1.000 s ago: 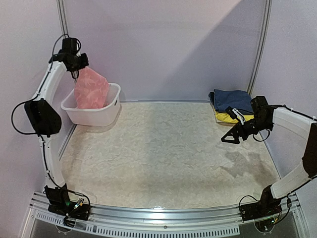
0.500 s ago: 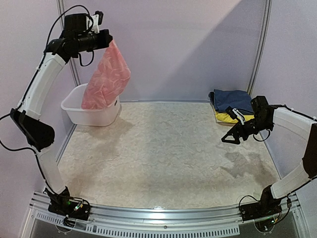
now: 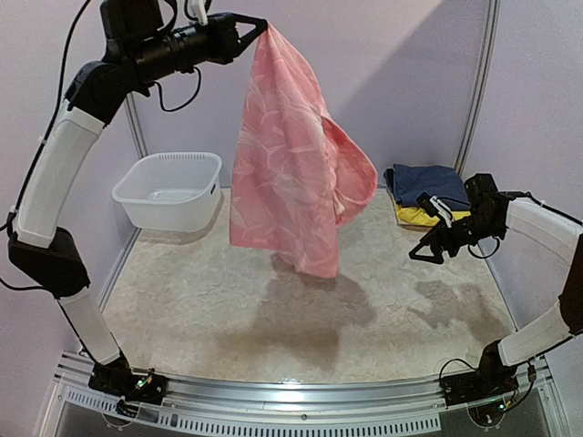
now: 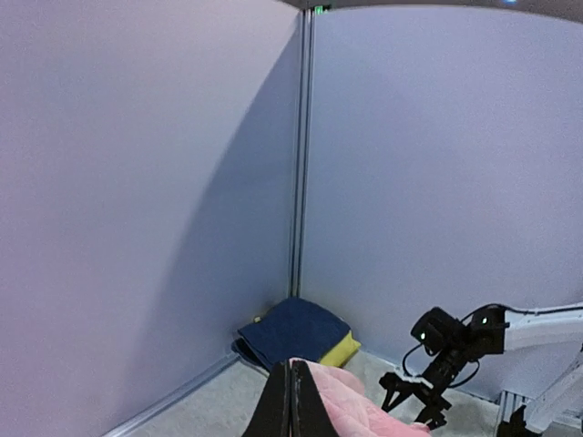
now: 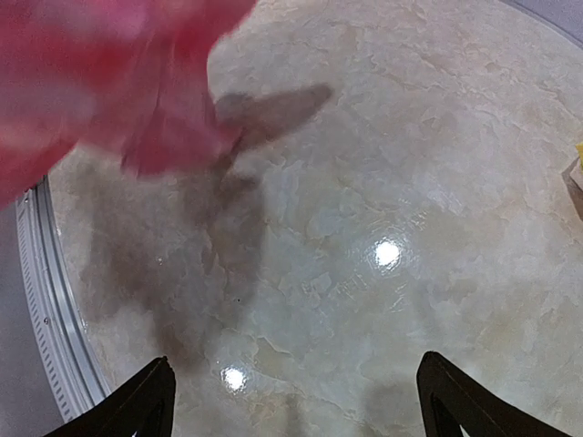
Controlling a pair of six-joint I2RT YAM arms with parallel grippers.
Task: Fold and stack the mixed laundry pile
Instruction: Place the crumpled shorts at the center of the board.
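- Hanging over mid bench [image 3: 182, 300] now, lifted out of the basket [image 3: 173, 214]: pink garment [image 3: 291, 173].
- Left end effector [image 3: 261, 26] clamped on its top edge; right end effector [image 3: 426, 255] apart, empty.
- Spreading flat judged next.

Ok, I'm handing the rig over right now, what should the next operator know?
Left gripper: shut on the pink garment, which hangs free high over the table.
Right gripper: open, holding nothing, low near the far right corner.
Done: navy garment folded on the yellow garment in that corner.
To do: lay the pink one flat, fold it, add it on top.
White basket sits far left.
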